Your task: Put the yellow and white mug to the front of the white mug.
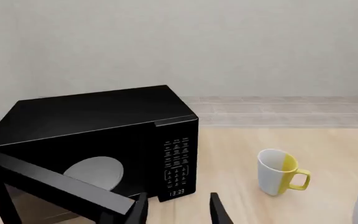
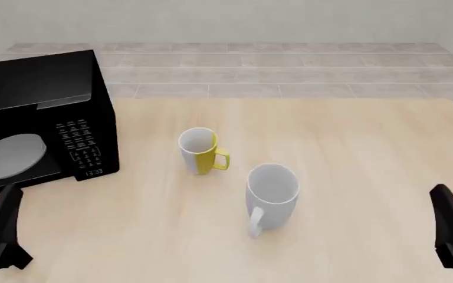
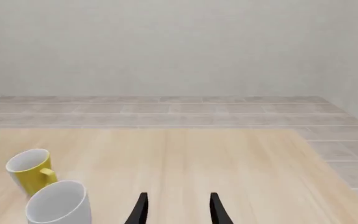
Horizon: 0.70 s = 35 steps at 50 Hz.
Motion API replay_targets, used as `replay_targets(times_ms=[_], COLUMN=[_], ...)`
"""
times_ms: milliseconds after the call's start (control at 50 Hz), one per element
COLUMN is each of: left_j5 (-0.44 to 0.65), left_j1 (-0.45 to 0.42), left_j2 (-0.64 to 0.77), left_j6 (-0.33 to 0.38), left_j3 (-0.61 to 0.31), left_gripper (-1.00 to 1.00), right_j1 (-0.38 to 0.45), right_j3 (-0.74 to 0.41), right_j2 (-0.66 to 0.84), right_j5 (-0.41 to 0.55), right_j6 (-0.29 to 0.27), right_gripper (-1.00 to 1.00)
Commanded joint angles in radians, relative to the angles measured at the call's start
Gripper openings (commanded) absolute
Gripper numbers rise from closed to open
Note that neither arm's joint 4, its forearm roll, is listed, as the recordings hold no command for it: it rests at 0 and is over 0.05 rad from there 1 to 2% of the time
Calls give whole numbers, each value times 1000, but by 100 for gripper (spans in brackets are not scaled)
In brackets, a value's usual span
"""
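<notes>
Table (image 2: 353, 147): pale wood, bearing three items. Microwave (image 2: 45, 118): black, at the far left, door swung open toward the arms, glass turntable visible inside. Yellow mug (image 2: 200, 151): small, half yellow and half white, upright near the table's middle, handle pointing right in the front view, standing just behind and to the left of the white mug, not touching it. White mug (image 2: 273, 192): larger, upright, handle pointing toward the arms' side. Left gripper (image 1: 177, 209): low at the near left edge, fingers parted, nothing between them, facing the microwave with the yellow mug off to one side of its line. Right gripper (image 3: 176, 209): low at the near right edge, fingers parted, empty, well apart from both mugs. Step in hand: judged as the very start, neither arm yet reaching, the yellow mug not yet grasped. Next move, as judged: an arm closes on the yellow mug's rim or body, lifts it clear, carries it round the white mug without striking that mug or its near-pointing handle, and sets it upright on the bare table on the arms' side.
</notes>
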Motion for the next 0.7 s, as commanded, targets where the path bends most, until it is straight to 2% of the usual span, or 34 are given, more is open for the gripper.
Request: replay_targets(times_ms=[20,220,240,260,560,580,660,700], left_j5=[7,9,19,13,6,1,13,14], left_j1=[1,1,5,1,0,-1,38,36], left_j2=[2,1,0,0,-1,-2,-1,-1], left_j6=[-1,-1,0,-1,14,27,0,1], left_j3=[-8,-9,-19,-13,-12,-13,-12,-14], left_gripper=[100,100,100,100,100,100,100,100], right_j1=[-4,-4,98,-4,-11,-10,17,58], right_j3=[3,4,5,4,2,-11,-91,-145], right_j2=[9,12,14,18,-2,-1,16,103], right_j5=[-10,-15,-15,-21,-23,-15,31,16], right_j6=[0,0,2,0,0,7,12,1], right_gripper=[100,100,100,100,100,100,100,100])
